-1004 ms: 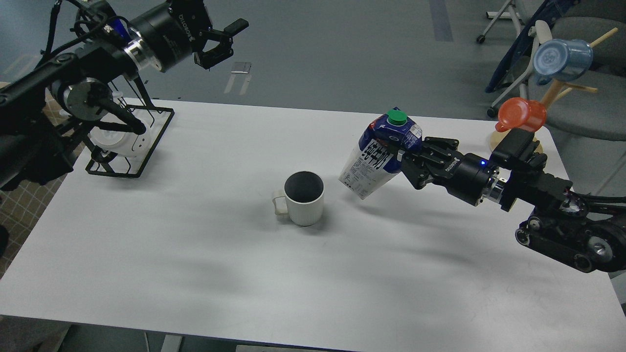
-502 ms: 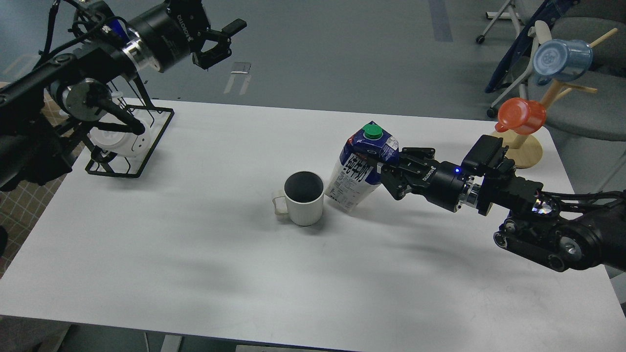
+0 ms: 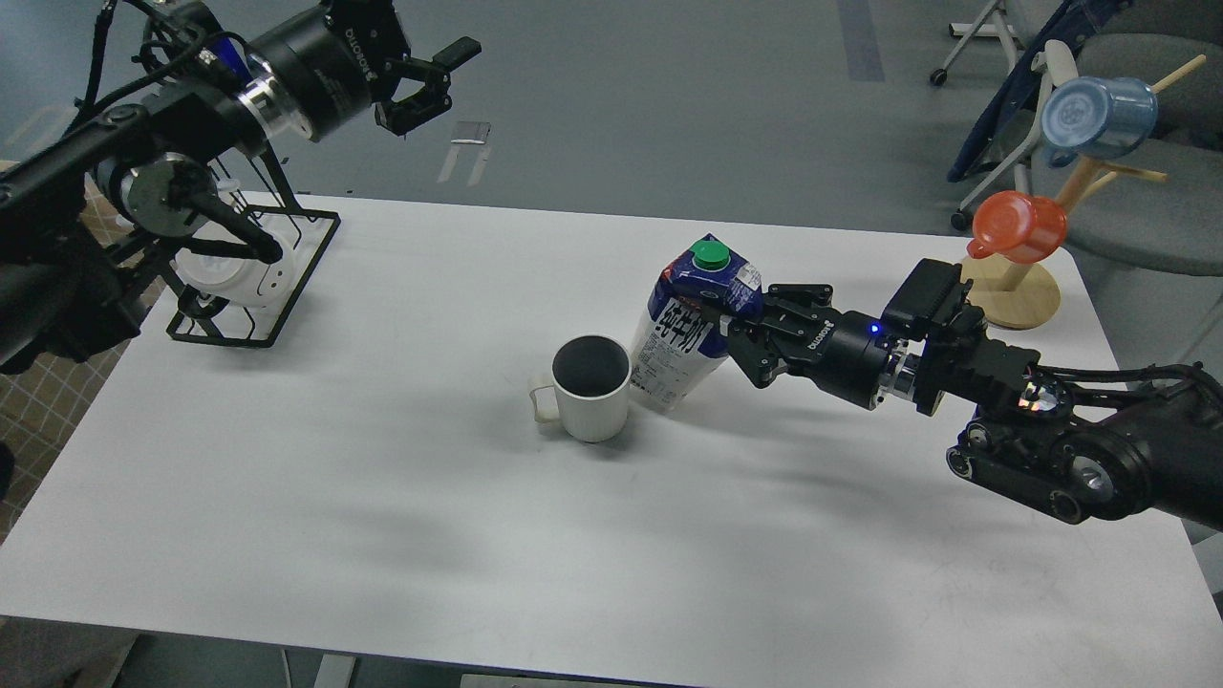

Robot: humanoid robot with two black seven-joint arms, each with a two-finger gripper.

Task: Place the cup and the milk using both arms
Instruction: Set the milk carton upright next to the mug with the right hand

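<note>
While the right gripper (image 3: 740, 330) pinches the tilted milk (image 3: 686, 325) just beside the cup (image 3: 592, 387) on the tabletop (image 3: 382, 478), setting down is in hand; next, level it and let go. Left gripper (image 3: 420, 81) hangs spread, empty.

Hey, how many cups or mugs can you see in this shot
3. The white mug stands on the table beside the milk carton. The orange-red cup and blue cup hang on the wooden stand at far right. None looks hidden.
</note>
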